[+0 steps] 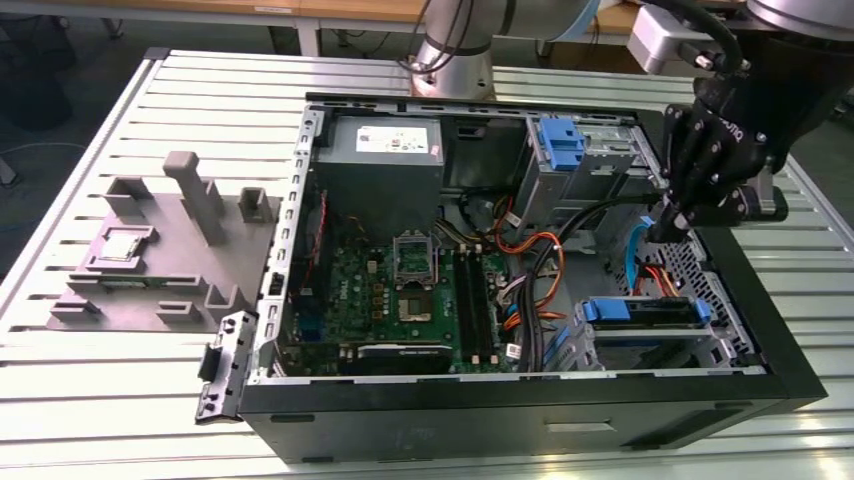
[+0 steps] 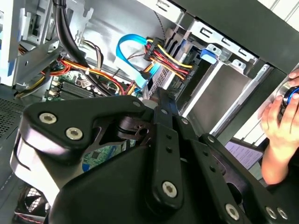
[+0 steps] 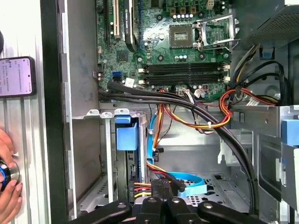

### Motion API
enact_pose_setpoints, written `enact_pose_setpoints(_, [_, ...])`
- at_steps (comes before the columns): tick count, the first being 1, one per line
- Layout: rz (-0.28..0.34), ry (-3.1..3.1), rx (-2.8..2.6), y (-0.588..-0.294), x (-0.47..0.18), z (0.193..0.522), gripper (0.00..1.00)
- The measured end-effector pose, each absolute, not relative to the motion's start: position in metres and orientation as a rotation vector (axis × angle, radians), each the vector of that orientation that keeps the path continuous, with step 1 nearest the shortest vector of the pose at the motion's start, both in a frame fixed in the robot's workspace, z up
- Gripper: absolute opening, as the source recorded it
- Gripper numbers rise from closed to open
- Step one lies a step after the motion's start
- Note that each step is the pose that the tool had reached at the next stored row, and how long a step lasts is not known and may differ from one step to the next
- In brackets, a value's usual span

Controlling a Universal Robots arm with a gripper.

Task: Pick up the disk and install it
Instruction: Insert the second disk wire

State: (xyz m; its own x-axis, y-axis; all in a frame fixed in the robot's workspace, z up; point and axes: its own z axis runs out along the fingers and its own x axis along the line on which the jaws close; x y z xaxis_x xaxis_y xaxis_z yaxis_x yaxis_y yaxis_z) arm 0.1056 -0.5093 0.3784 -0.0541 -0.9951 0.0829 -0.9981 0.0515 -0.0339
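Observation:
The disk (image 1: 641, 312) stands on its edge in the drive bay at the front corner of the open computer case (image 1: 534, 420), on the exterior view's right. Blue rails run along its edges. Its blue end tab (image 3: 127, 135) shows in the first wrist view, and the blue tab (image 2: 209, 53) shows again in the second wrist view. My gripper (image 1: 663, 225) hangs inside the case above and behind that bay, apart from the disk. Its fingers (image 3: 154, 189) are shut together with nothing between them, just above a blue flat cable (image 3: 187, 184).
Bundles of black, orange and yellow cables (image 3: 205, 123) cross between the motherboard (image 1: 400, 290) and the bays. A blue bracket (image 1: 561, 145) sits in the upper bay beside the power-supply box (image 1: 387, 145). A grey fixture (image 1: 160, 250) stands on the slatted table. A person's hand (image 3: 7, 186) rests outside the case wall.

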Motion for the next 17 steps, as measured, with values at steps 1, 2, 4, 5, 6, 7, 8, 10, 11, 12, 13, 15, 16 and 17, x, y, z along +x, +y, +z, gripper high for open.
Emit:
enact_pose_setpoints(1, [0.130, -2.248, 2.133, -0.508, 0.106, 0.378, 0.10])
enact_pose_setpoints(2, [0.133, -2.246, 2.130, -0.506, 0.106, 0.379, 0.10])
enact_pose_setpoints(4, [0.130, -2.243, 2.128, -0.504, 0.106, 0.379, 0.10])
enact_pose_setpoints(5, [0.126, -2.241, 2.126, -0.503, 0.106, 0.379, 0.10])
enact_pose_setpoints(6, [0.123, -2.239, 2.125, -0.503, 0.107, 0.379, 0.10])
enact_pose_setpoints(7, [0.119, -2.237, 2.124, -0.502, 0.107, 0.379, 0.10])
enact_pose_setpoints(8, [0.116, -2.236, 2.123, -0.500, 0.108, 0.379, 0.10])
enact_pose_setpoints(10, [0.112, -2.234, 2.121, -0.498, 0.108, 0.379, 0.10])
enact_pose_setpoints(11, [0.111, -2.233, 2.120, -0.497, 0.109, 0.379, 0.10])
enact_pose_setpoints(12, [0.109, -2.232, 2.119, -0.495, 0.109, 0.379, 0.10])
enact_pose_setpoints(13, [0.109, -2.231, 2.118, -0.494, 0.109, 0.379, 0.10])
enact_pose_setpoints(15, [0.111, -2.229, 2.117, -0.492, 0.109, 0.379, 0.10])
enact_pose_setpoints(16, [0.112, -2.228, 2.116, -0.490, 0.110, 0.379, 0.10])
enact_pose_setpoints(17, [0.115, -2.226, 2.114, -0.489, 0.110, 0.379, 0.10])
